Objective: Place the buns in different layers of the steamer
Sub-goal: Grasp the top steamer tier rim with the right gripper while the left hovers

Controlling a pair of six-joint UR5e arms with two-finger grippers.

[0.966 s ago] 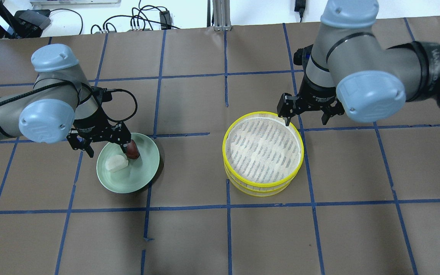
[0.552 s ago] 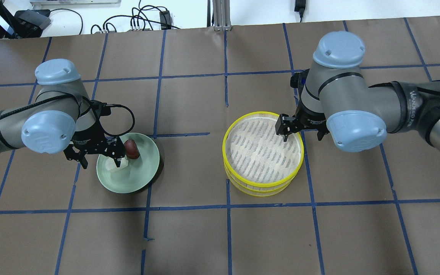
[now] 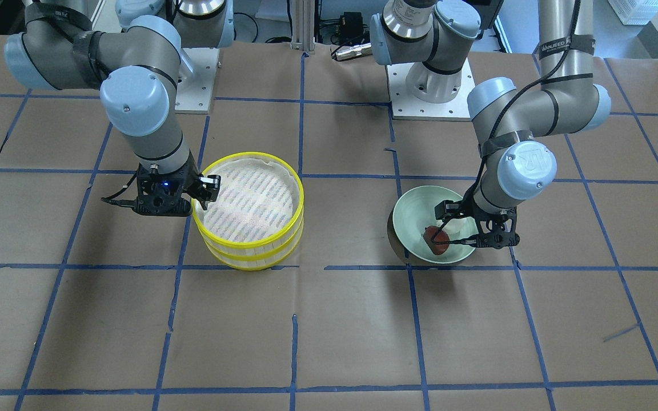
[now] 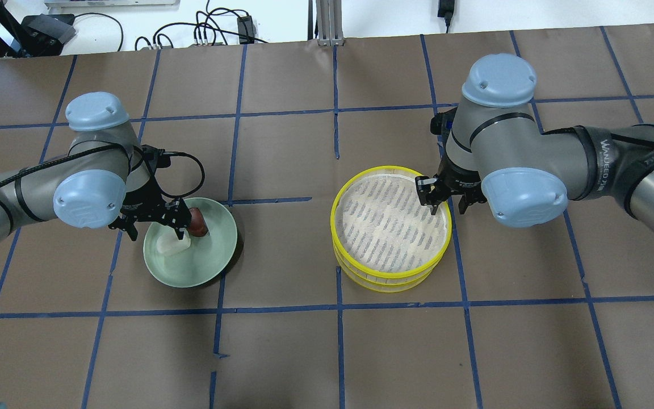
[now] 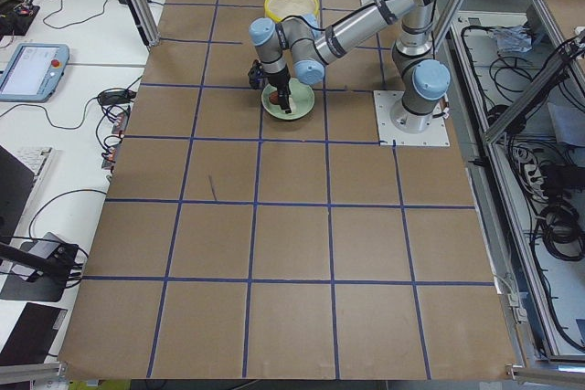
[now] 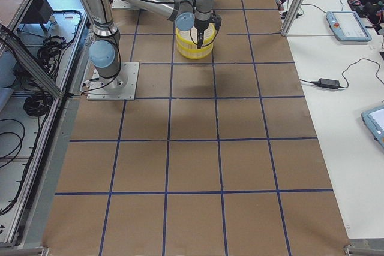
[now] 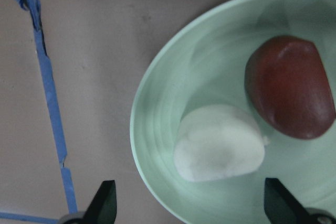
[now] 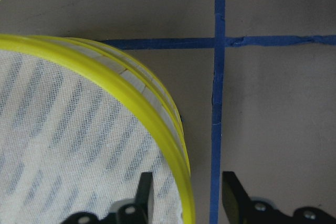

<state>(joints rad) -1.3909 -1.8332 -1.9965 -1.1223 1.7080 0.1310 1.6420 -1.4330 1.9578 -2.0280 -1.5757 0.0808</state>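
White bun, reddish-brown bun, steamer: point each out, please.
white bun (image 7: 219, 142), left wrist view, middle of its top.
reddish-brown bun (image 7: 290, 86), left wrist view, middle of its top.
steamer (image 4: 390, 221), overhead view, bare lined base of top tray.

Overhead and front: opposed, steep, mid-range. Sides: far, along counter (image 4: 281, 352). Wrists: close, downward. All exteriors share steamer (image 4: 390, 227).

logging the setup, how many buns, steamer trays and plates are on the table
buns: 2, a white bun and a brown bun
steamer trays: 2, stacked
plate: 1
total: 5
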